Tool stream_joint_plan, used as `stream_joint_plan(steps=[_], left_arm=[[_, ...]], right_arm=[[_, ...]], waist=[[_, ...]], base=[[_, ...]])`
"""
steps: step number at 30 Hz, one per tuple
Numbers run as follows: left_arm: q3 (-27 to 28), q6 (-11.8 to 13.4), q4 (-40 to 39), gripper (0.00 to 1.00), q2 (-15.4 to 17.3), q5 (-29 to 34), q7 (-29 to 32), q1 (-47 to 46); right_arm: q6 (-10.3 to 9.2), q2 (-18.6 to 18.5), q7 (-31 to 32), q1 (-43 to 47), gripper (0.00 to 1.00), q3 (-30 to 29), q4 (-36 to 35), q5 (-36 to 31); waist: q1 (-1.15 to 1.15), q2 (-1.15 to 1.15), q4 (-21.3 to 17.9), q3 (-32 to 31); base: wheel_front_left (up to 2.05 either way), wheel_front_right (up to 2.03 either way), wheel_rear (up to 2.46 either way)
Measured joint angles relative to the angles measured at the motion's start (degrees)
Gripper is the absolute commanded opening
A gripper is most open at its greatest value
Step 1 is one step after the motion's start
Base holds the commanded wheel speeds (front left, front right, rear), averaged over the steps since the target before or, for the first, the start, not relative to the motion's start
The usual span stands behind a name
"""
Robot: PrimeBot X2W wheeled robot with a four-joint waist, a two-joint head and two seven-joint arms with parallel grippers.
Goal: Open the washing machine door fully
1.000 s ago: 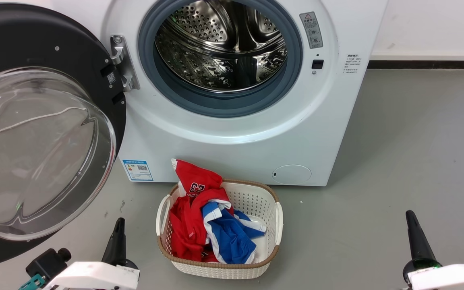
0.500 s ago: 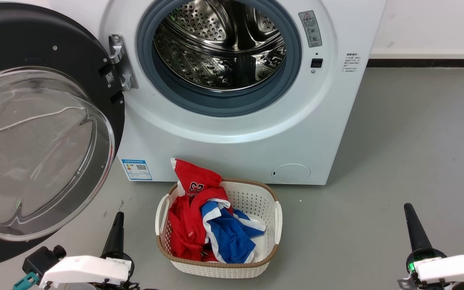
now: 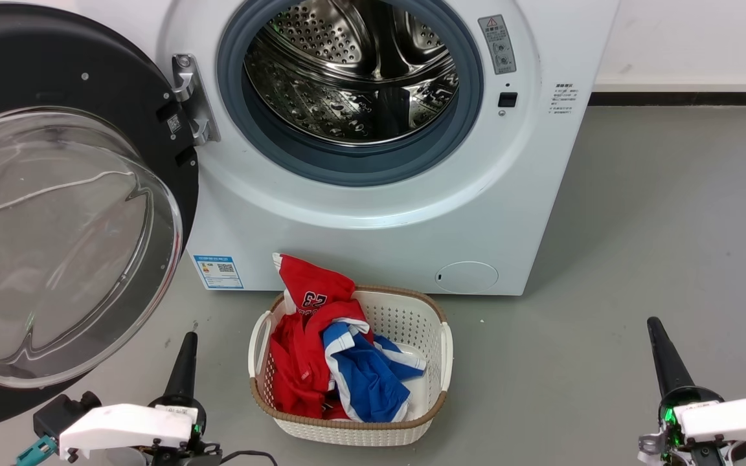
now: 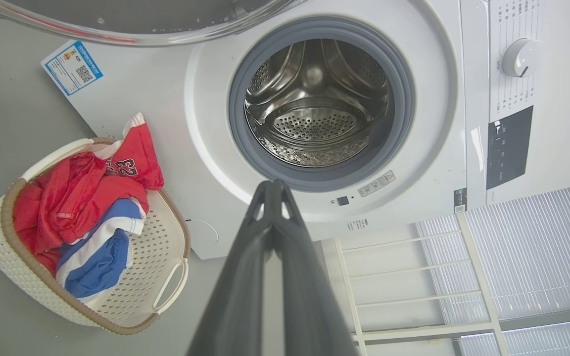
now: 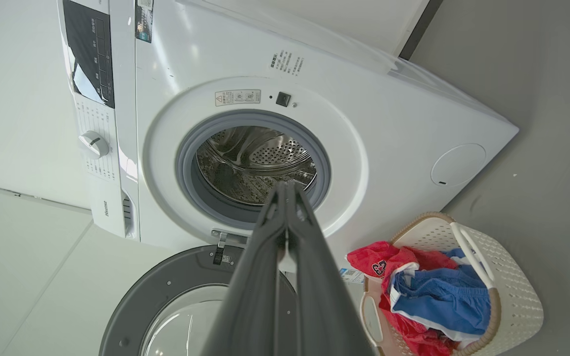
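Observation:
The white washing machine [image 3: 373,220] fills the upper middle of the head view, its steel drum [image 3: 353,71] exposed. Its washing machine door [image 3: 62,239], black-rimmed with a clear domed glass bowl, is swung wide to the left on a metal hinge [image 3: 190,97]. The door also shows in the right wrist view [image 5: 176,306] and its edge in the left wrist view [image 4: 131,20]. My left gripper [image 3: 186,353] is shut and empty at the lower left, just below the door's rim. My right gripper [image 3: 656,336] is shut and empty at the lower right, far from the machine.
A white laundry basket [image 3: 412,427] with red and blue clothes [image 3: 334,356] stands on the grey floor in front of the machine, between my grippers. A white wall with a dark skirting [image 3: 680,98] runs behind on the right. Bare floor lies to the right.
Both grippers have risen a little in the head view and the whole picture has shifted slightly, so the camera moved. The door stands as before.

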Motion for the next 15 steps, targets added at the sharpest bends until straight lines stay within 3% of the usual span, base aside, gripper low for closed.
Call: stream_joint_plan(steps=[15], left_arm=[[0.88, -0.71, 0.67, 0.0, 0.0, -8.08, 2.0, -1.23]], right_arm=[[0.0, 0.01, 2.0, -1.96, 0.0, -0.42, 1.27, 7.15]], waist=[[0.0, 0.0, -0.19, 0.2]], base=[[0.0, 0.0, 0.0]])
